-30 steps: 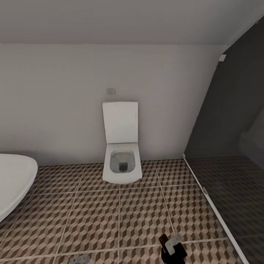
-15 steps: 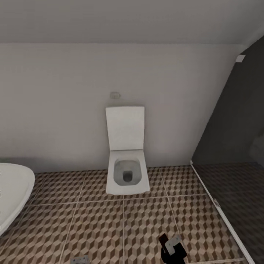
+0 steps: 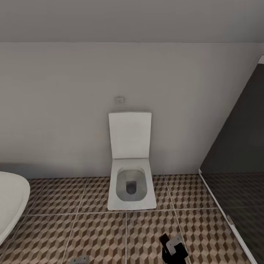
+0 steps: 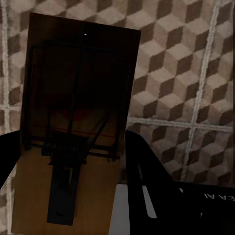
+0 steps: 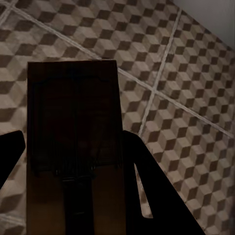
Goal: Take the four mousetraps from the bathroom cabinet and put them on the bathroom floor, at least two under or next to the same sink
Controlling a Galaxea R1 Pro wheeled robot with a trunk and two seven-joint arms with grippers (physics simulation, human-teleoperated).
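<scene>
In the left wrist view a tan wooden mousetrap with a dark wire spring sits between the black fingers of my left gripper, which is shut on it above the cube-patterned bathroom floor. The right wrist view shows a second, darker mousetrap held the same way by my right gripper, over the floor. In the head view the right gripper hangs low at the bottom edge, and a grey part of the left gripper peeks in. The cabinet is out of view.
A white square toilet with its lid up stands against the pale wall straight ahead. A white oval sink rim curves in at the left. A dark glass shower panel with a white floor rail closes the right side.
The whole head view has shifted: the toilet now sits lower and further right in the picture, and less of the sink and shower shows. Both grippers keep their place and their hold.
</scene>
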